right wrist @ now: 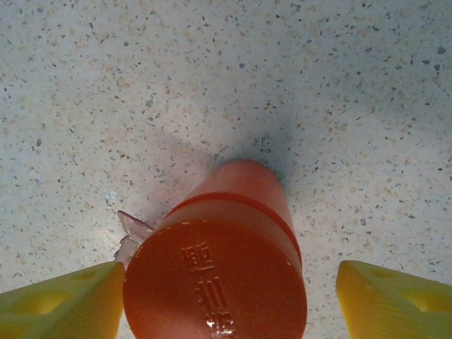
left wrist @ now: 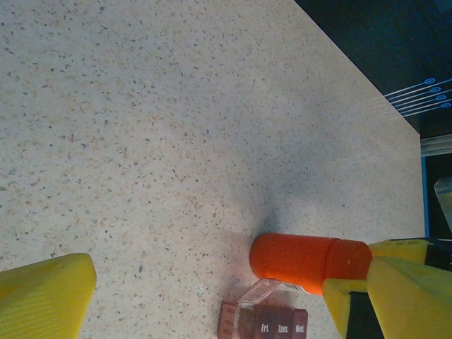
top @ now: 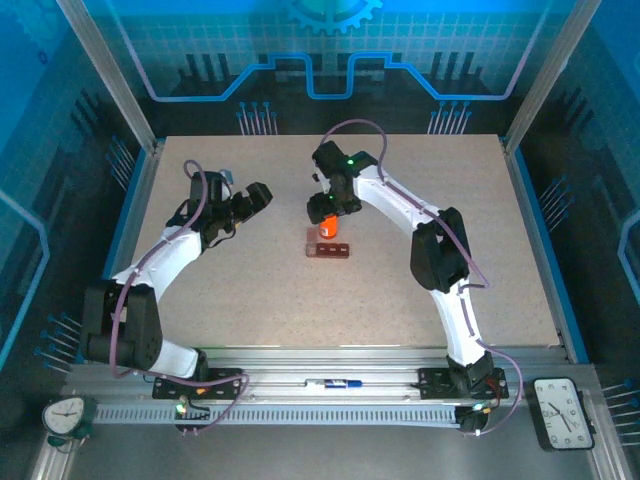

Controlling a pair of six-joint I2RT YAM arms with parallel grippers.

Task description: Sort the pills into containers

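Top, left gripper [top: 258, 195]: you have it spread wide over bare table [top: 250, 300], holding nothing, well apart from the bottle.
Top, right gripper [top: 326, 210]: yours sits right over the bottle [top: 329, 228], near the table's middle.
Top, containers [top: 328, 250]: the dark red-brown bar lies just beside the bottle, on its near side.
Left wrist, left gripper [left wrist: 226, 282]: released; you see the yellow fingers [left wrist: 42, 293] far apart with nothing between them.
Left wrist, bottle [left wrist: 296, 260]: orange, with its cap [left wrist: 347, 258] toward the right edge, where more yellow parts crowd it; they are your right gripper's fingers.
Left wrist, containers [left wrist: 265, 326]: at the bottom edge just under the bottle, day labels showing, one clear lid [left wrist: 265, 293] raised.
Right wrist, right gripper [right wrist: 229, 282]: not clenched; your jaws straddle the cap [right wrist: 215, 282], one finger against it or just beside, the other with a clear gap.
Right wrist, lid [right wrist: 131, 229]: a clear flap peeks out beside the bottle [right wrist: 244, 183].
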